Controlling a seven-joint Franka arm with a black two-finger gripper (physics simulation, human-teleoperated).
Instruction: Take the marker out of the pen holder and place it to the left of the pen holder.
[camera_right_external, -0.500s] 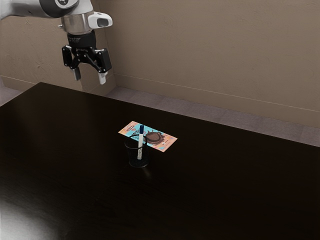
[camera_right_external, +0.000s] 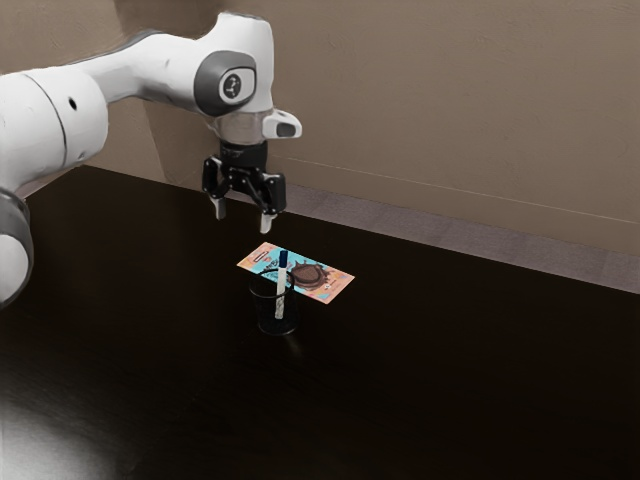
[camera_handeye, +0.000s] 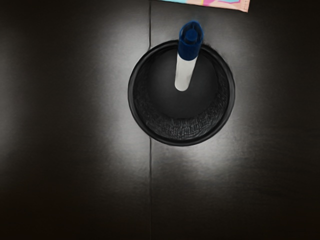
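Observation:
My black gripper (camera_right_external: 243, 222) hangs open above the table in the exterior view, its pale fingertips apart with nothing between them. It is higher than the pen holder (camera_right_external: 277, 322) and slightly toward the exterior view's left of it. The marker (camera_right_external: 281, 288), white with a blue cap, stands in the dark mesh cup, leaning a little, cap up above the rim. Seen from above in the wrist view, the pen holder (camera_handeye: 182, 134) is round, and the marker (camera_handeye: 188, 60) rests against its rim on the side facing the colourful packet.
A flat colourful packet (camera_right_external: 323, 281) lies on the dark table (camera_right_external: 430, 370) close behind the pen holder in the exterior view; its edge (camera_handeye: 230, 4) also appears in the wrist view. A wall stands beyond the table.
My arm has swung toward the exterior view's right and lowered, bringing the gripper much nearer the pen holder. Marker, holder and packet have not moved.

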